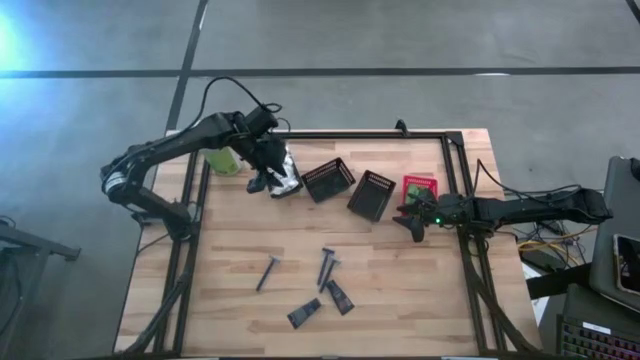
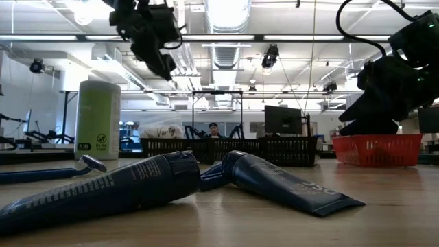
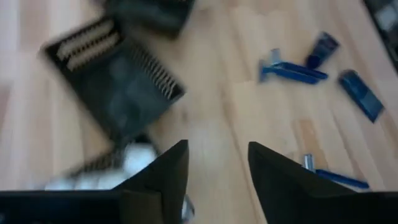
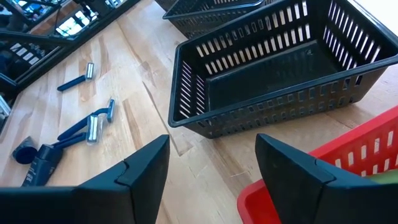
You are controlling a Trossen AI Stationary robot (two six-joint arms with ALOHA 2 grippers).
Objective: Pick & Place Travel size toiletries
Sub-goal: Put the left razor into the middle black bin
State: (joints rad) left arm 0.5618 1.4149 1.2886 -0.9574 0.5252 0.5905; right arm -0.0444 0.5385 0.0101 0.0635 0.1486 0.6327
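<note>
Scanning from the near edge of the table (image 1: 420,310) toward the red basket (image 2: 377,152).

Nearest, well apart from the red basket: two dark tubes (image 2: 103,192) lying flat, caps almost meeting. Judged light, with soft bodies that would dent and a smooth skin that may slip. Best hold is across the stiffer cap end or shoulder, not the crimped tail.

Next, closer to the red basket: blue-handled razors (image 4: 87,127) lying on the wood, two of them overlapping. Judged stiff and very light. Pinch the handle mid-length and keep off the blade head.

Beside the red basket: two black slotted baskets (image 4: 261,118), both apparently empty.

Right gripper (image 4: 212,146) hangs at the red basket's near rim, fingers spread, nothing between them.

Far side of the black baskets from the red one: white packets (image 1: 288,183), crinkly, probably feather-light and squashy. Left gripper (image 3: 217,149) hovers well above them, fingers parted, holding nothing. Pale-green canister (image 2: 97,120) stands beyond.

View notes: only the high view shows the full spread. The low view gives the tubes' profile and shows the packets far behind. The right wrist view looks into the nearer black basket.
</note>
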